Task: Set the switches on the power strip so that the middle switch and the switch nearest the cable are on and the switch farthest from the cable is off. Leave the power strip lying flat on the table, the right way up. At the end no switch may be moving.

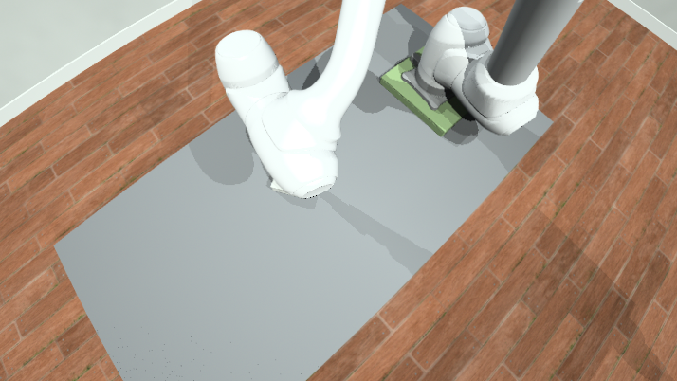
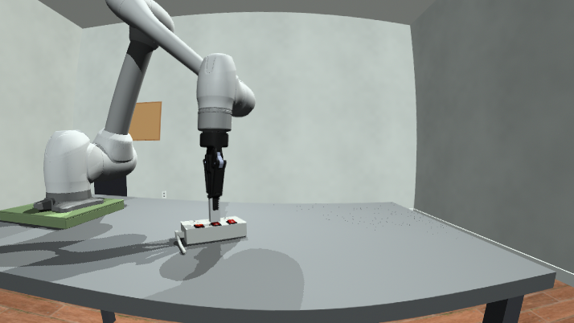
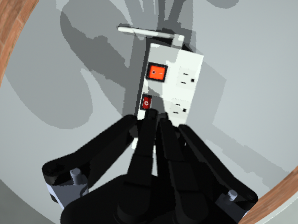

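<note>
Exterior view: a white power strip (image 2: 213, 231) lies flat on the gray desk (image 2: 362, 249), the right way up. It sits near the front left part of the desk. Its short cable (image 2: 179, 242) sticks out of the left end. Three red switches run in a row on top. The switch nearest the cable (image 2: 198, 226) is on the left, the middle switch (image 2: 215, 223) comes next, and the switch farthest from the cable (image 2: 231, 221) is on the right.

The black gripper (image 2: 214, 206) points straight down from the white arm (image 2: 215, 92). Its fingers are pressed all the way together and hold nothing. The tip is right over the middle switch and looks like it touches it, but I cannot tell for sure.

The arm stands on a green base plate (image 2: 92, 210) at the far left of the desk.

In the wrist view, the shut fingers hide part of the power strip. One big red switch shows near the cable end, and a smaller bit of red shows just by the finger tips. The last switch is hidden under the gripper.

In the top view, the arm covers nearly all of the power strip. Only a small white corner (image 1: 277, 187) peeks out under it. I cannot tell from any view which switches are on or off.
</note>
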`<action>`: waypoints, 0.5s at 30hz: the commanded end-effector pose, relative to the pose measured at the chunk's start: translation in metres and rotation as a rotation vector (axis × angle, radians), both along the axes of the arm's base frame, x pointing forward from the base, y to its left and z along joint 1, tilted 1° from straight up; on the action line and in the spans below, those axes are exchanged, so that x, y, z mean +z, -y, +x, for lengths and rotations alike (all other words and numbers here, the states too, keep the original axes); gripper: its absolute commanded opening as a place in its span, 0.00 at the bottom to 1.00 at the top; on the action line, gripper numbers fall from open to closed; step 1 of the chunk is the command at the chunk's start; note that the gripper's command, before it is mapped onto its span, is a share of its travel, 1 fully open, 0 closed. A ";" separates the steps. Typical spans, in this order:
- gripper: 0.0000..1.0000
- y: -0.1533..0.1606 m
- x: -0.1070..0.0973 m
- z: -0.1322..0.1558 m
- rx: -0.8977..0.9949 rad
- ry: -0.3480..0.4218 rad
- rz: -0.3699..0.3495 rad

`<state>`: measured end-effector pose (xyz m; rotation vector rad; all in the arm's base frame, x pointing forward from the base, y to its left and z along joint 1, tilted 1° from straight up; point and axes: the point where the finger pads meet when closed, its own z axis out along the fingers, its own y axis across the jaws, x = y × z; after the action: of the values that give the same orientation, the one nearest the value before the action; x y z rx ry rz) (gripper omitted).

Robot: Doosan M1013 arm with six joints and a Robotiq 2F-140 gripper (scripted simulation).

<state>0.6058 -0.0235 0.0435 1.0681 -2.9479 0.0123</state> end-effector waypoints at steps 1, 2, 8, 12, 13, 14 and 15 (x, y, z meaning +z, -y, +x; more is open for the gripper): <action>0.00 0.000 -0.001 0.000 0.000 0.000 0.000; 0.00 0.000 -0.001 0.000 0.000 0.000 0.000; 0.00 0.000 -0.003 0.000 0.000 0.000 0.000; 0.00 0.000 -0.004 0.000 0.000 0.000 0.000; 0.00 0.000 -0.004 0.000 0.000 0.000 0.000; 0.00 0.000 -0.004 0.000 0.000 0.000 0.000; 0.00 0.000 -0.004 0.000 0.000 0.000 0.000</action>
<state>0.6059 -0.0235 0.0397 1.0681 -2.9481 0.0123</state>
